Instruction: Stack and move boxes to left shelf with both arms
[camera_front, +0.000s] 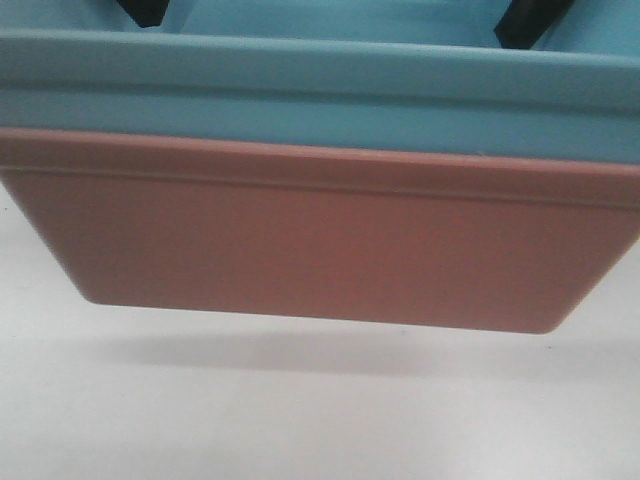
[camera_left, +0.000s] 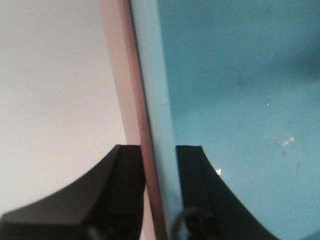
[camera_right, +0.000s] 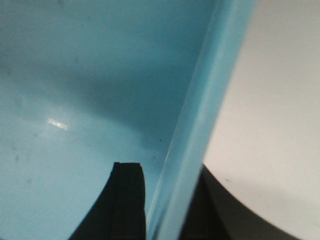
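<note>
Grip on both ends, as I read it. Light blue rectangular smooth plastic tub (camera_front: 320, 90) sits nested inside salmon pink rectangular smooth plastic tub (camera_front: 320, 240), blue rim just above pink rim. Left gripper (camera_left: 160, 170) is clamped over both walls, one black finger (camera_left: 117, 195) outside on pink, the other inside on blue. Right gripper (camera_right: 167, 200) pinches the blue wall; I can't see pink in that view. Pair hangs clear of the white flat surface (camera_front: 300, 420), its shadow apart from the pink base.
</note>
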